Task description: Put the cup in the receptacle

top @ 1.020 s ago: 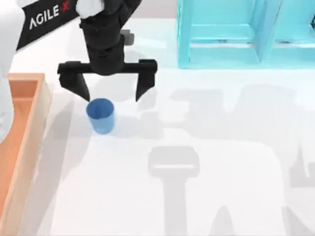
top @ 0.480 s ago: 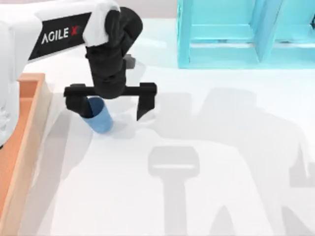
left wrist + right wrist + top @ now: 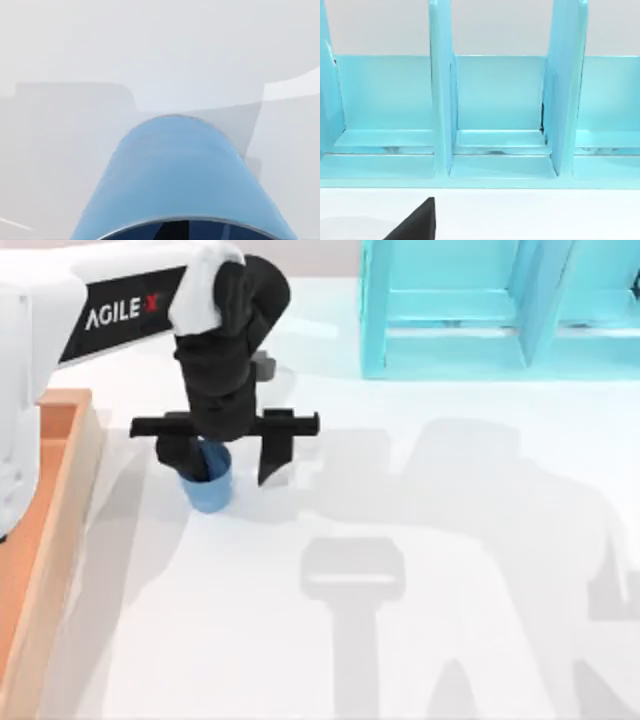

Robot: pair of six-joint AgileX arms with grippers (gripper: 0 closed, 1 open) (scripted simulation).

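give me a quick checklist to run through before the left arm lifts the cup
1. Left gripper down at the cup: ok.
2. One finger inside the cup, the other outside its wall: ok.
3. Fingers closed on the wall: not ok, gap remains.
4. Cup upright on the table: ok.
5. Tray at the table's left, nothing between it and the cup: ok.
6. Right gripper parked facing the shelf, out of the way: ok.
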